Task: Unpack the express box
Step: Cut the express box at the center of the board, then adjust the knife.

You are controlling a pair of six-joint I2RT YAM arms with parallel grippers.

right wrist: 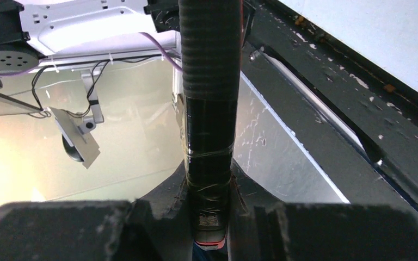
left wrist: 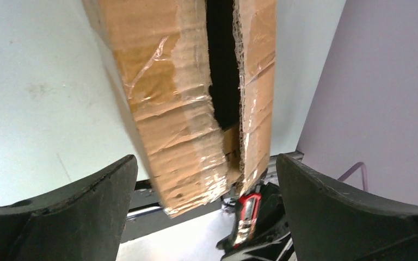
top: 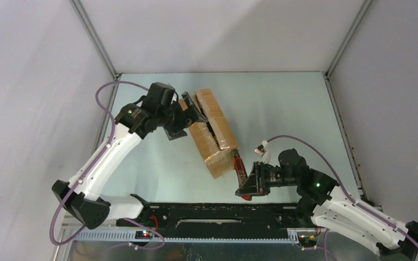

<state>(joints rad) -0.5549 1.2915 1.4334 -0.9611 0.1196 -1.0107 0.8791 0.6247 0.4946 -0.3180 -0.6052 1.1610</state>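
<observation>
The express box (top: 213, 130) is a brown taped carton lying at an angle mid-table. Its top seam is slit open into a dark gap (left wrist: 221, 70). My left gripper (top: 192, 111) is at the box's far left end, open wide. In the left wrist view the box (left wrist: 179, 119) shows between and beyond the spread fingers (left wrist: 81, 212), with no contact visible. My right gripper (top: 249, 182) is at the box's near right corner, shut on a red and black utility knife (top: 239, 166). The right wrist view shows the knife's black taped handle (right wrist: 208, 136) clamped between the jaws.
A black rail (top: 217, 213) runs along the near table edge between the two arm bases. Grey enclosure walls stand close on the left, back and right. Purple cables (top: 106, 89) loop off both arms. The knife (left wrist: 246, 213) is held just past the box's near end.
</observation>
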